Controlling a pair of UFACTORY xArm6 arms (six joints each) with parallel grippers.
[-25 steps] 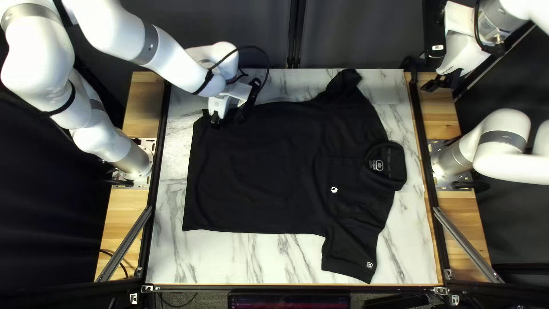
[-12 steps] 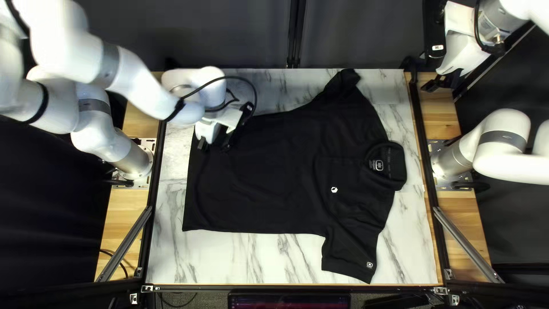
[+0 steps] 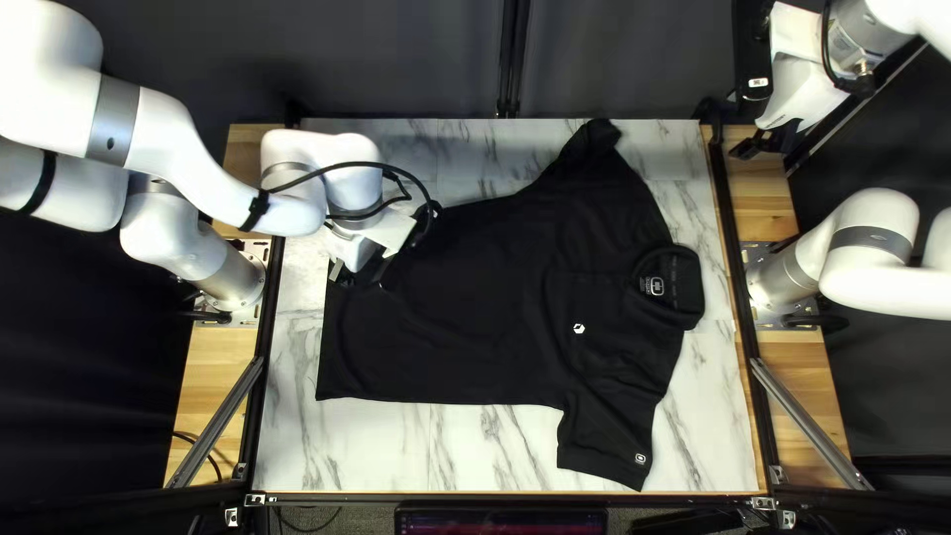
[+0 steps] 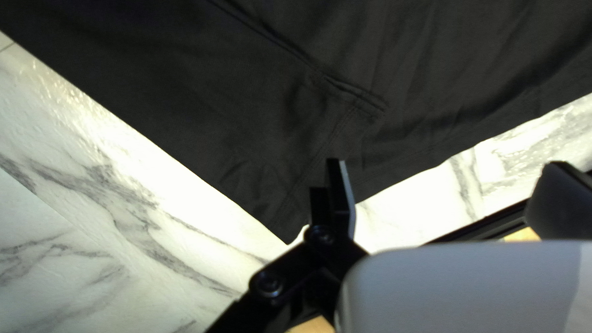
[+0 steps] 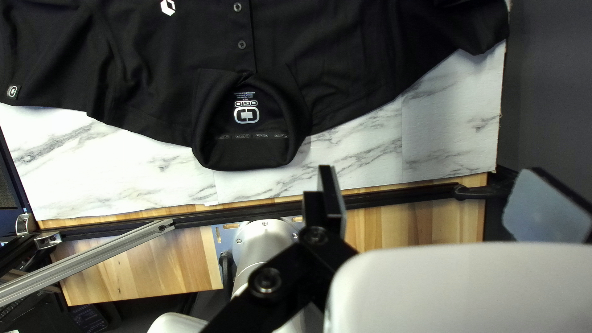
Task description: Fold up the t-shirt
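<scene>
The shirt (image 3: 466, 297) lay spread on the table (image 3: 396, 451), hem left; left gripper (image 4: 445, 163) and right gripper (image 5: 431, 170) gaped wide. I judged the far hem corner (image 4: 280, 219) needed a low, square pinch.

In the top left view, my left claw (image 3: 362, 278) hangs at nine o'clock, my right claw (image 3: 761, 148) at two, both with fingers spread apart.

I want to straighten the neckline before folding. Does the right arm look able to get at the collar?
Probably yes. The right claw is open, nothing stands between it and the collar, and the left arm is well away by the hem; full reach is harder to judge.
</scene>
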